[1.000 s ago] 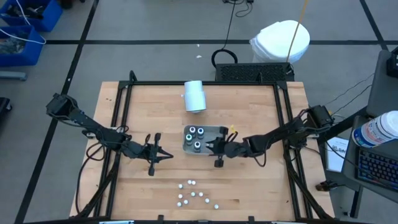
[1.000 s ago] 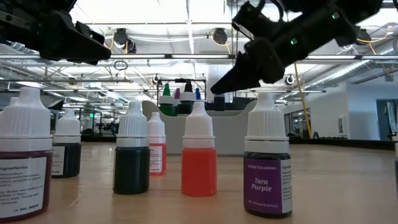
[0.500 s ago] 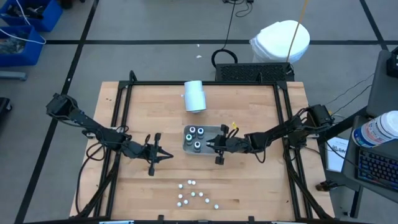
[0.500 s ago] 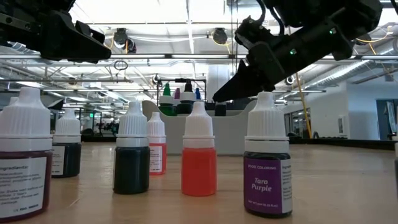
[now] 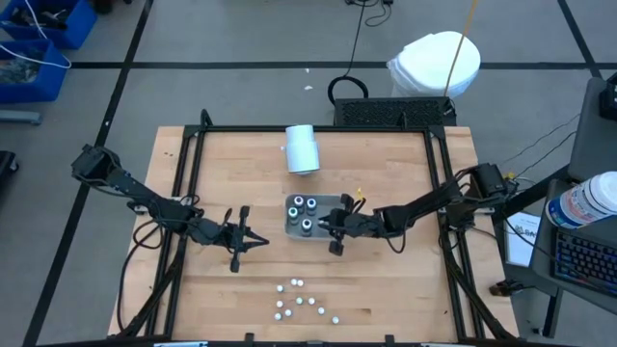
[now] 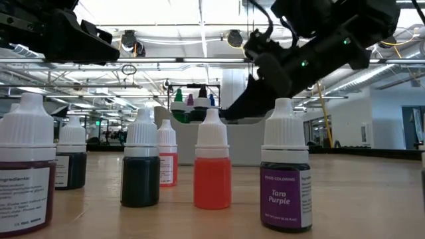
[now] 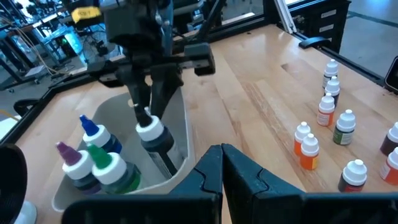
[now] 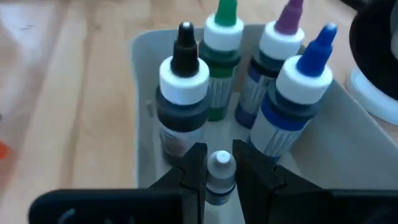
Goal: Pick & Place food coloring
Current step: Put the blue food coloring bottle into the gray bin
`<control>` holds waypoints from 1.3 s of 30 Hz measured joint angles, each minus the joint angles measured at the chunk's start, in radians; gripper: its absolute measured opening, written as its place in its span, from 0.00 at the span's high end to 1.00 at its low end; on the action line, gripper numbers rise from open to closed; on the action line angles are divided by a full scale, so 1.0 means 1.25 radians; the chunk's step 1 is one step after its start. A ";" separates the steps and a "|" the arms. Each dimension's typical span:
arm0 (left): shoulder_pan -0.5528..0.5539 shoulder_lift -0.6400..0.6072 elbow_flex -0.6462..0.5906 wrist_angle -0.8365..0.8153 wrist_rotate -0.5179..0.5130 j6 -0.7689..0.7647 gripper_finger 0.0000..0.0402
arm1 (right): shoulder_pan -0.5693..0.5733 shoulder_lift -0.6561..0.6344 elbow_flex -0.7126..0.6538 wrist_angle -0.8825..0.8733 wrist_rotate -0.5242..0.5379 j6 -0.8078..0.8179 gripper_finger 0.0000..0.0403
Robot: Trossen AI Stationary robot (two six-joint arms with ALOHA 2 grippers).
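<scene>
A grey tray sits mid-table with several dark food coloring bottles standing in it: black-tipped, green, purple and blue. My right gripper reaches over the tray's right end, shut on a small whitish-capped food coloring bottle. In the left wrist view the black-tipped bottle stands in front of it and hides the held one. My left gripper hovers shut to the left of the tray, touching nothing. Several small bottles stand near the table's front edge. My right gripper pinches the small bottle at its whitish cap between the two fingers. The fingers come from the table's right, slanting down. The bottle stands about upright between them, over the tray's right end; I cannot tell whether its bottom touches the tray.
A larger white cylinder lies on the table beyond the tray. In the low view the loose bottles stand in the foreground, among them an orange one and a purple one. Black frame rails run along the table's sides.
My right gripper has moved a little toward the table's left, over the tray, and sunk slightly, rolling its wrist, still shut on the small bottle.
</scene>
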 joint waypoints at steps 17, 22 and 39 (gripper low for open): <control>0.001 0.000 0.000 0.004 -0.005 -0.004 0.98 | -0.023 0.047 0.020 -0.003 0.002 -0.021 0.87; 0.001 0.000 0.000 0.004 -0.005 -0.008 0.98 | -0.027 0.028 0.019 -0.020 0.000 -0.042 0.87; 0.001 0.000 0.000 0.007 -0.001 -0.027 0.98 | -0.012 -0.038 0.053 -0.178 0.134 0.116 0.87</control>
